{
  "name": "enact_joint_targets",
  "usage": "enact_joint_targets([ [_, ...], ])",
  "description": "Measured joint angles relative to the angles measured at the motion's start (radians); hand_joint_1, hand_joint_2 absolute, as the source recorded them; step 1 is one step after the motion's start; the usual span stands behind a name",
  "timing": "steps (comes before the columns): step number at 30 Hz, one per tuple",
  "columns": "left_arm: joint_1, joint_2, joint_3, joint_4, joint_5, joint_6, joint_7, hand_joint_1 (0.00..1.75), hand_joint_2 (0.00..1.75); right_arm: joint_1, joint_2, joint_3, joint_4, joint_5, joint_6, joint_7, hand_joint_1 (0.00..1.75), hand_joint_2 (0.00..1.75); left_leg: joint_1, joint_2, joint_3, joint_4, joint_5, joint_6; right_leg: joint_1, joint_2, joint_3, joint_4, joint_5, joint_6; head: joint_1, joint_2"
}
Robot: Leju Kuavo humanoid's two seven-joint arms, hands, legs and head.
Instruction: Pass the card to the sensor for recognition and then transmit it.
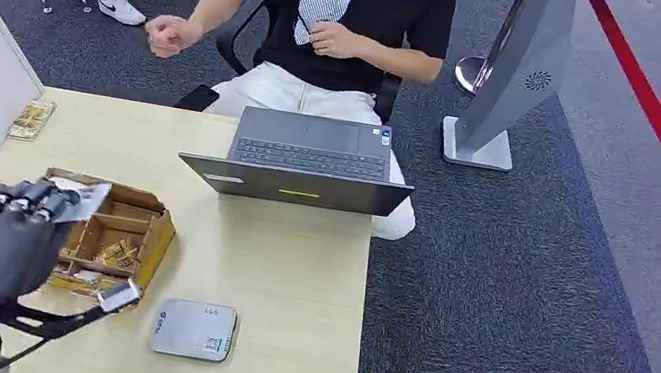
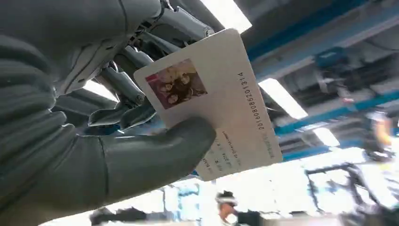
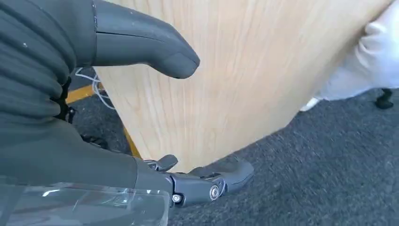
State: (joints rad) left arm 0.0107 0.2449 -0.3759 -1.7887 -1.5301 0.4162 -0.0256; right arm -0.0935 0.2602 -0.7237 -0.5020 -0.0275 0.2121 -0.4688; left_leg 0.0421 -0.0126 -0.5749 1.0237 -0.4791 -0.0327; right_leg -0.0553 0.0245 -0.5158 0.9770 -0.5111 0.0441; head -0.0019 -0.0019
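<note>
**Left hand holds one card above the box; one reader lies on the worktop**

The left hand (image 1: 1, 238) is raised over the near left part of the wooden worktop (image 1: 294, 262). In the left wrist view its thumb presses one white card (image 2: 211, 101) against the darker fingers (image 2: 122, 84) behind it, so the card is pinched and held clear of the worktop. The card carries one small photo, a long printed number along one edge and a few lines of small text too blurred to read. In the head view the card's pale edge shows at the fingertips, over the far left corner of the box.

One open cardboard box (image 1: 120, 238) with inner compartments sits just right of the left hand; it holds small yellowish packets, too small to count. One flat grey card reader (image 1: 194, 330) lies near the front edge, just right of the box and apart from it. One open laptop (image 1: 305, 160) stands at the far edge.

The right hand (image 3: 141, 117) hangs beside the worktop's edge over grey carpet, thumb and fingers apart, holding nothing.

Two people are present: one person (image 1: 345, 17) seated behind the laptop, another at the far left.
</note>
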Motion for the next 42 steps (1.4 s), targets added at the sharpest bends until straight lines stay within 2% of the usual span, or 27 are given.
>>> enact_joint_targets([
  [3,0.062,-0.013,-0.080,0.000,-0.002,0.010,0.000,1.75,1.75,0.002,0.000,-0.002,-0.008,-0.007,-0.002,0.005,0.00,1.75,0.000,0.000,0.000,0.000,0.000,0.000,0.000,0.000,-0.001,0.000,0.000,0.000,0.000,0.000],
  [8,0.096,-0.018,-0.117,0.000,0.003,0.015,0.001,1.75,1.75,0.004,0.000,-0.003,-0.013,-0.007,-0.006,0.005,0.00,1.75,0.001,0.000,0.000,0.000,0.000,0.000,0.001,0.000,-0.001,0.000,0.000,0.000,0.000,0.000],
  [11,0.097,-0.021,-0.122,0.000,0.007,0.006,0.001,1.75,1.75,0.004,0.000,-0.003,-0.016,-0.007,-0.006,0.005,0.00,1.75,0.001,0.000,0.000,0.000,0.000,0.000,0.001,0.000,0.000,0.000,0.000,0.000,0.000,0.000],
  [14,0.097,-0.028,-0.122,0.010,0.037,-0.045,-0.002,1.75,1.75,0.004,0.000,-0.003,-0.016,-0.007,-0.006,0.005,0.00,1.75,0.001,0.000,0.000,0.000,0.000,0.000,0.000,0.000,0.000,0.000,0.000,0.000,0.000,0.000],
  [20,0.097,-0.042,-0.122,0.123,0.072,-0.091,-0.001,1.75,1.75,0.004,0.000,0.003,-0.016,-0.006,0.000,0.005,0.00,1.75,0.001,0.000,0.000,0.000,0.000,0.000,0.000,0.000,0.000,0.000,0.000,0.000,0.000,0.000],
  [24,0.097,-0.054,-0.126,0.229,0.093,-0.095,0.009,1.75,1.75,0.002,0.000,0.014,-0.016,-0.007,-0.002,0.004,0.00,1.75,0.001,0.000,0.000,0.000,0.000,0.000,0.000,0.000,-0.001,0.000,0.000,0.000,0.000,0.000],
  [29,0.096,-0.057,-0.131,0.298,0.110,-0.094,0.027,1.75,1.75,-0.001,0.000,0.027,-0.014,-0.008,-0.008,0.003,0.00,1.75,0.001,0.000,0.000,0.000,0.000,0.000,0.000,0.000,-0.001,0.000,0.000,0.000,0.000,0.000],
  [38,0.095,-0.062,-0.131,0.337,0.115,-0.092,0.034,1.75,1.75,-0.003,0.000,0.042,-0.014,-0.008,-0.014,0.003,0.00,1.75,0.001,0.000,0.000,0.000,0.000,0.000,0.000,0.000,-0.001,0.000,0.000,0.000,0.000,0.000],
  [42,0.091,-0.062,-0.130,0.317,0.108,-0.061,0.043,1.75,1.75,-0.003,0.000,0.047,-0.014,-0.018,-0.018,0.003,0.00,1.75,0.001,0.000,0.000,0.000,0.000,0.000,0.000,0.000,-0.001,0.000,0.000,0.000,0.000,0.000],
])
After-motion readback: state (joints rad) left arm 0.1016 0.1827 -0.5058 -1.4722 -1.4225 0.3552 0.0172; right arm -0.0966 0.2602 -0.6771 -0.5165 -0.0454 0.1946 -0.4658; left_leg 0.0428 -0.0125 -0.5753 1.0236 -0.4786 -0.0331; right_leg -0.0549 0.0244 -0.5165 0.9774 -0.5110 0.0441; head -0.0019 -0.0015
